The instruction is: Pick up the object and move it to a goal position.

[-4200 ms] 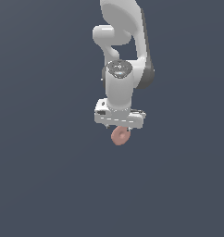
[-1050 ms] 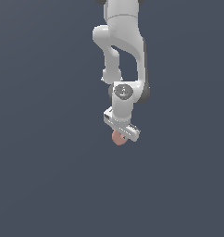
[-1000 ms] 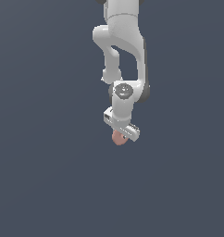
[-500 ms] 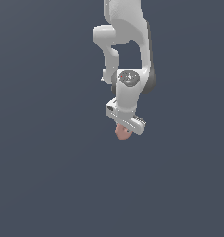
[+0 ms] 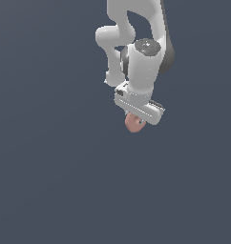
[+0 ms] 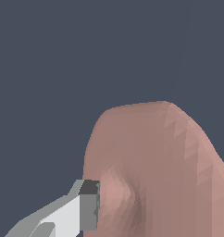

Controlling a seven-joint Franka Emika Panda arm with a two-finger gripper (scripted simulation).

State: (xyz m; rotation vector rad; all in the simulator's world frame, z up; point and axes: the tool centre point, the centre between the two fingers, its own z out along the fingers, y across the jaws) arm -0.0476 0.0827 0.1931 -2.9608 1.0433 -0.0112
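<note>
The salmon-pink ring [image 5: 132, 124] hangs just under my white gripper [image 5: 135, 122], which is shut on it and holds it in mid-air in the upper middle of the exterior view. The gripper body hides most of the fingers there. In the wrist view the ring [image 6: 155, 171] fills the lower right of the frame, with its central dimple showing, and one grey-tipped finger [image 6: 88, 206] presses against its side. The other finger is hidden behind the ring.
The white arm [image 5: 136, 43] reaches down from the exterior view's top. The background is a plain dark grey-blue field with no other objects or edges in view.
The arm has carried the ring to the exterior view's right and slightly up, and the gripper has tilted. The ring stays gripped.
</note>
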